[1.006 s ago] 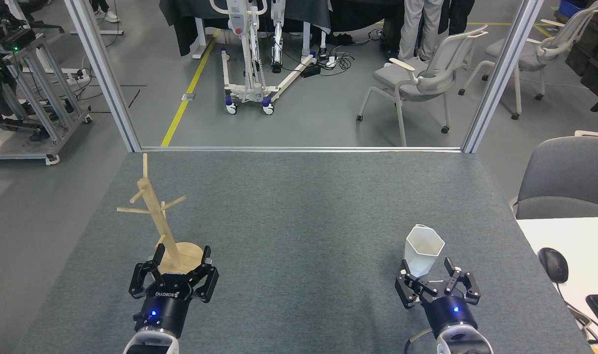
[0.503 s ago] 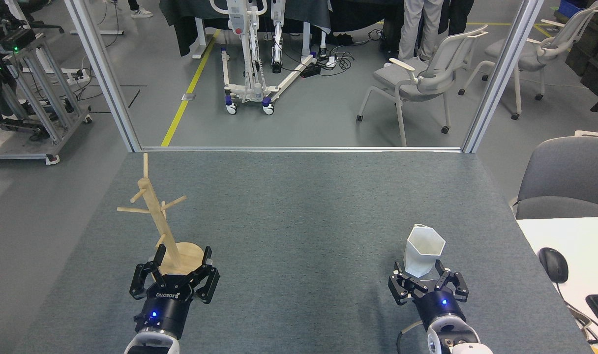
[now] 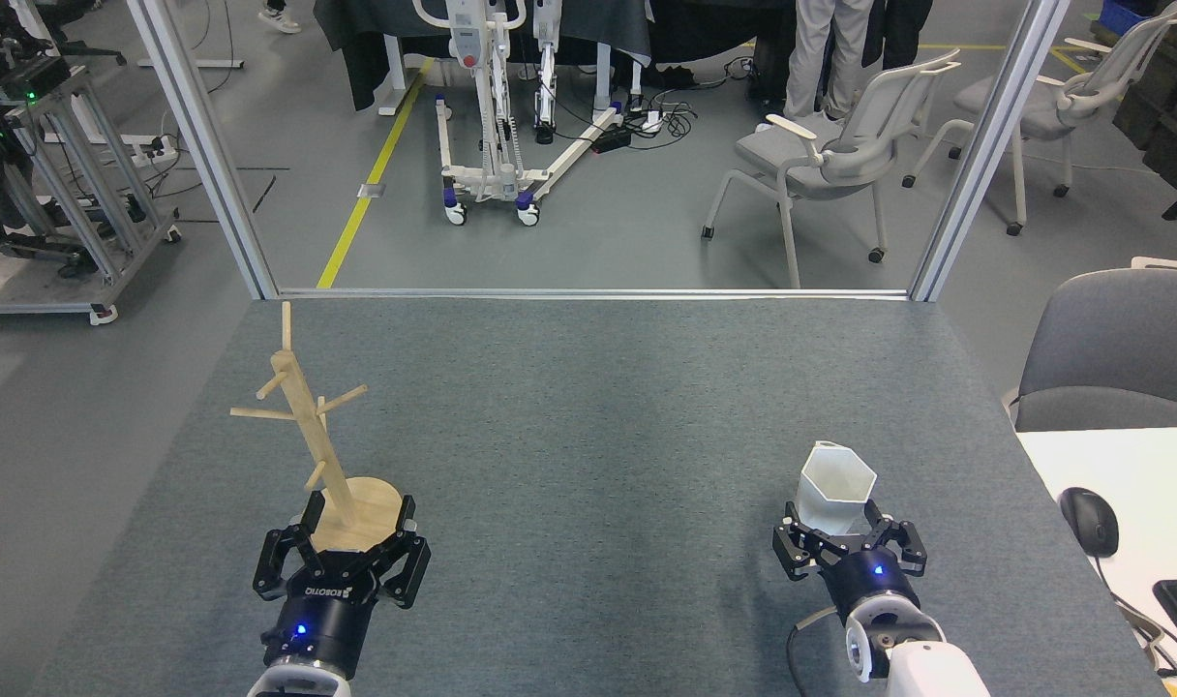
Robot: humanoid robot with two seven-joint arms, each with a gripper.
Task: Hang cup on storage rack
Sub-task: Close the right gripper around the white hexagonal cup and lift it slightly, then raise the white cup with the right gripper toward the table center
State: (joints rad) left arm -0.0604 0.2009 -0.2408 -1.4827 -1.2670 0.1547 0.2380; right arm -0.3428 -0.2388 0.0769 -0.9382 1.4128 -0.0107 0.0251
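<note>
Cup point(image 3: 835, 489): upright, mouth up, right hand point(image 3: 848, 538) spread around its base. Storage rack point(image 3: 310, 436): post vertical. Left hand point(image 3: 342, 552): spread, lettering readable.

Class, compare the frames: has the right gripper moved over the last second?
Yes. The right gripper has closed in around the base of the cup, while the cup itself stands in the same spot on the table.

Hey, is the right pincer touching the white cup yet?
Cannot tell. In the head view the right pincer sits open around the cup's base, its fingers overlapping the lower walls, but no contact or gap shows plainly.
</note>
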